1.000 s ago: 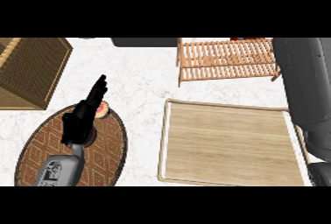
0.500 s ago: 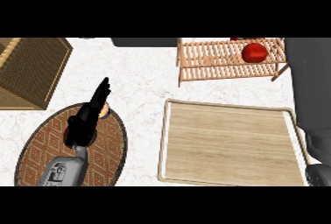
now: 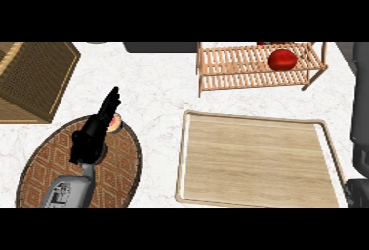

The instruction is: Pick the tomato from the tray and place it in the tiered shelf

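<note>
The red tomato [image 3: 283, 59] sits on the top level of the wooden tiered shelf [image 3: 238, 68] at the back right, with nothing touching it. The pale wooden tray [image 3: 259, 163] in front of the shelf holds nothing. My left hand [image 3: 93, 139] is open with straight fingers, resting over a round brown mat [image 3: 43, 161] at the lower left, far from the tomato. Of my right arm only a grey forearm strip [image 3: 360, 122] shows along the right edge; the hand itself is out of sight.
A wicker basket [image 3: 29, 78] stands at the back left. A small orange object [image 3: 115, 122] lies on the mat beside my left fingers. A dark object [image 3: 162, 46] sits at the counter's far edge.
One second ago my right arm covered the right side and the tomato was not visible. The tomato then appeared on the shelf, and the arm has pulled back to the right edge.
</note>
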